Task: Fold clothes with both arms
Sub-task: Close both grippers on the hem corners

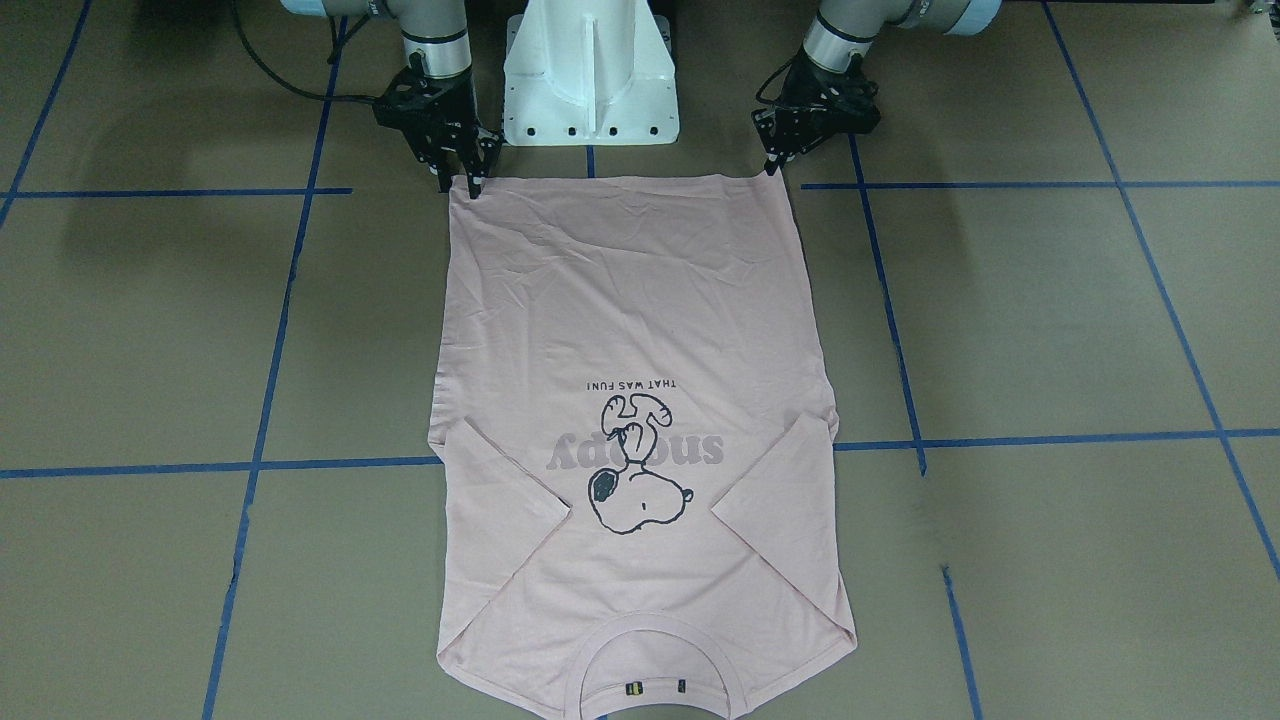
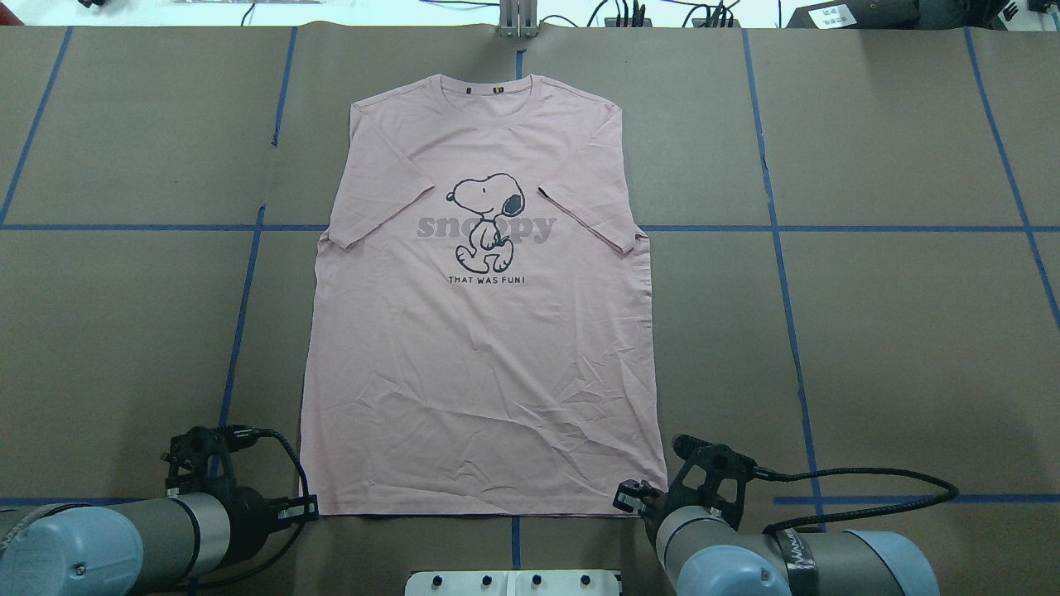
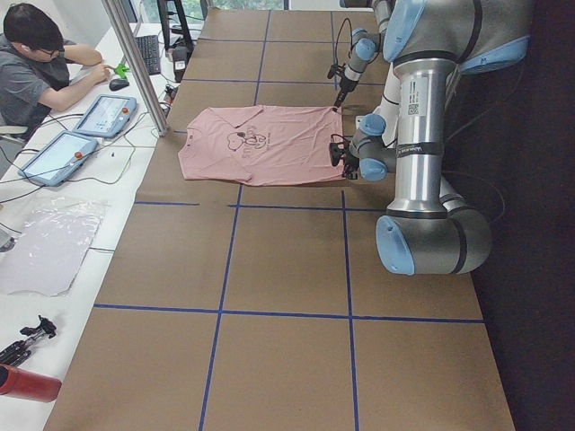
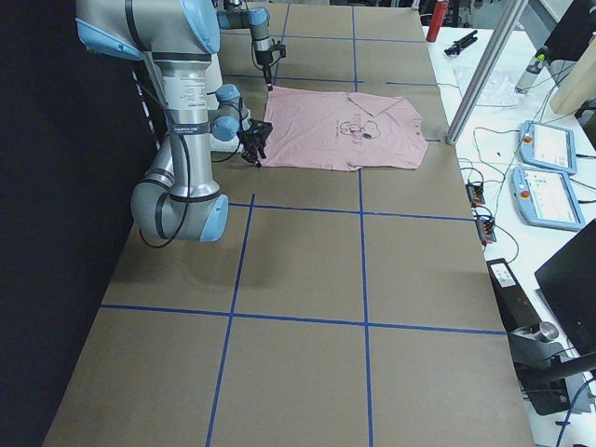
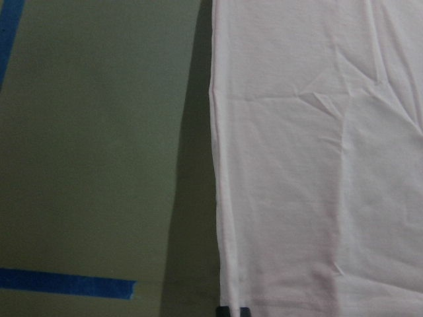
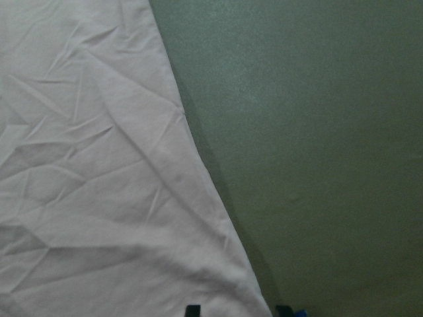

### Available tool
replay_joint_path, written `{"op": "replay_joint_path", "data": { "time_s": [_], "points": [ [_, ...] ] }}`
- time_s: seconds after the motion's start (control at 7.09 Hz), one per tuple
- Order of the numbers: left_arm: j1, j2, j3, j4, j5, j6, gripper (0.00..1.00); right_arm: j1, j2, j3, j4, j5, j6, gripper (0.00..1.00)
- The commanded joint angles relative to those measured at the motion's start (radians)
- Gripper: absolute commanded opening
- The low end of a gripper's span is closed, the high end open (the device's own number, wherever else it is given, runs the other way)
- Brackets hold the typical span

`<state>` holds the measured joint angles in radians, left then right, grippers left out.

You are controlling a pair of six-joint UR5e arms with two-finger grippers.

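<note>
Taped table [image 1: 1000,320] bears the T-shirt [image 1: 630,300]. The right pincer [image 1: 468,180] gapes astride a hem corner [image 6: 251,290]; the left pincer [image 1: 775,165] is shut on the other. Pinching one layer could skew the fold.

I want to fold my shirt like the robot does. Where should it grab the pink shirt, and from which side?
Probably the two hem corners, one per hand, coming from the robot's side. The T-shirt lies flat with its hem nearest the robot, so those corners are free edges to pinch. The left hand and right hand sit right at them.
</note>
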<state>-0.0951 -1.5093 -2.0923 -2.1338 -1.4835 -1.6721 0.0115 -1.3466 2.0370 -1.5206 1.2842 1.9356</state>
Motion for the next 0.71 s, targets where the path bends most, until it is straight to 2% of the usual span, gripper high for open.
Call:
{"op": "replay_joint_path", "data": {
  "time_s": [0.0,0.14,0.42,0.56],
  "points": [
    [-0.002,0.001,-0.002,0.0,0.002,-0.002,0.0,-0.005,0.003,0.005,0.0,-0.003,0.022,0.05],
    [-0.002,0.0,0.0,0.0,0.002,-0.002,0.0,-0.005,0.003,0.006,0.0,-0.005,0.022,0.0],
    [-0.002,-0.003,-0.018,0.0,-0.001,0.0,0.0,-0.004,-0.003,0.032,-0.001,0.0,0.014,0.0],
    [-0.011,0.003,-0.094,0.027,-0.018,0.014,0.0,0.007,-0.012,0.086,-0.007,0.006,0.003,0.0]
  ]
}}
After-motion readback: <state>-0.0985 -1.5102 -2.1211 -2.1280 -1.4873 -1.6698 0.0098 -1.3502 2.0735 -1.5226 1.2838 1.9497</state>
